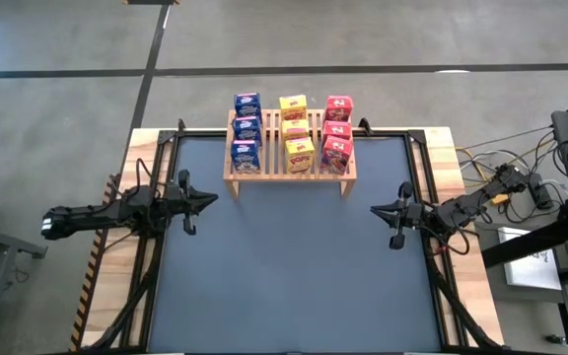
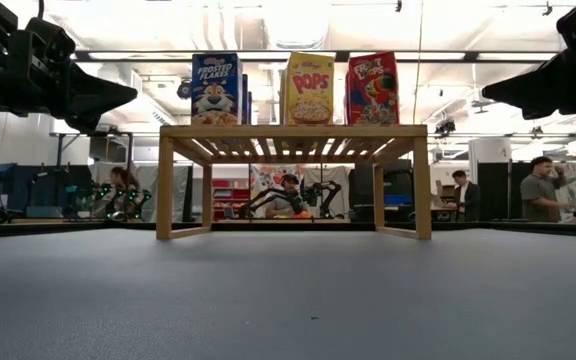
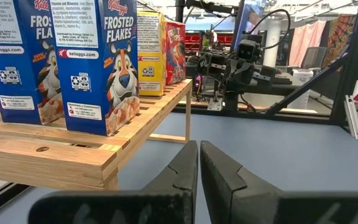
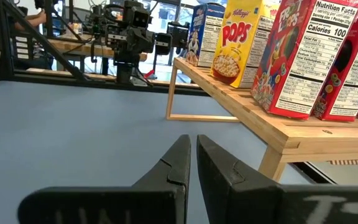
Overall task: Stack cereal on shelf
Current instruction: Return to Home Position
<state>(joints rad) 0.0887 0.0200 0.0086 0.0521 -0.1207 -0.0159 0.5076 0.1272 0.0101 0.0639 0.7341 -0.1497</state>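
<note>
We see a grey concrete floor [image 1: 57, 118] crossed by dark lines [image 1: 67, 73], bright ceiling lights [image 2: 298, 20] overhead, and far back cluttered workbenches [image 4: 67, 42], several people.

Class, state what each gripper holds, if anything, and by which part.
Nothing is held. The left gripper and the right gripper are shut and empty; the small cardboard cereal boxes stand on the light wooden slatted rack.

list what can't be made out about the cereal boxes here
- Low view: back boxes of each row, hidden behind the front blue box, yellow box and red box.
- High view: print on boxes on the shelf, too small to read.
- Left wrist view: red boxes mostly behind the yellow ones.
- Right wrist view: blue boxes mostly behind a yellow one.
</note>
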